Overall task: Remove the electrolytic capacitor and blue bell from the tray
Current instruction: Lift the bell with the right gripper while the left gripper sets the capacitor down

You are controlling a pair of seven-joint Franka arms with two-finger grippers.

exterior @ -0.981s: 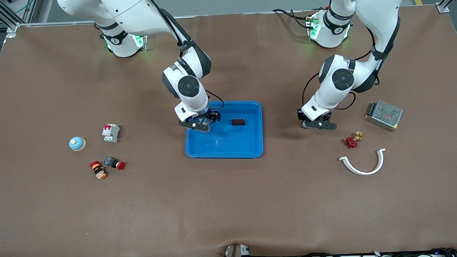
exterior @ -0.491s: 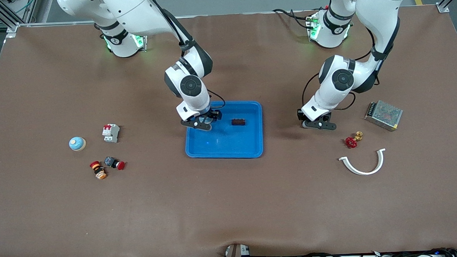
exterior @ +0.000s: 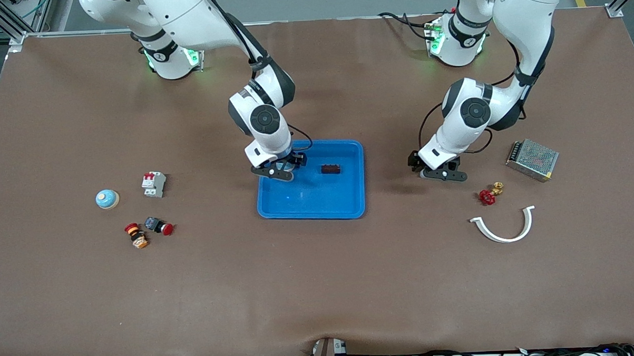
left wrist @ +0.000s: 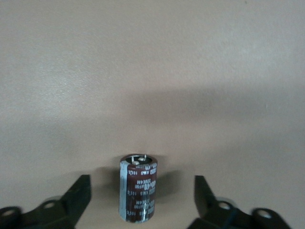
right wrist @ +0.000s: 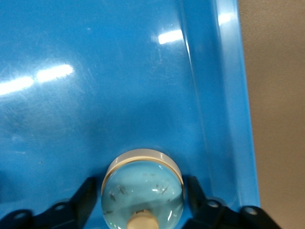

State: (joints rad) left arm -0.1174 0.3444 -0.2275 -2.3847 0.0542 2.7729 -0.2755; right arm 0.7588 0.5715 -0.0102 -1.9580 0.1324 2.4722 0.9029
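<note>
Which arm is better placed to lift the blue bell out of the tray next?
Right. The right gripper straddles the light-blue domed bell inside the bright-blue plastic tray; the left gripper stands open around the brown cylindrical capacitor on the table.

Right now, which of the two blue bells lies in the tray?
The blue bell under the right gripper, in a corner of the tray toward the right arm's end. The other bell sits on the table near the circuit breaker.

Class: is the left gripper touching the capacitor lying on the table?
Apart. In the left wrist view the capacitor lies on its side between the left gripper's open fingers, with bare table showing on both sides.
</note>
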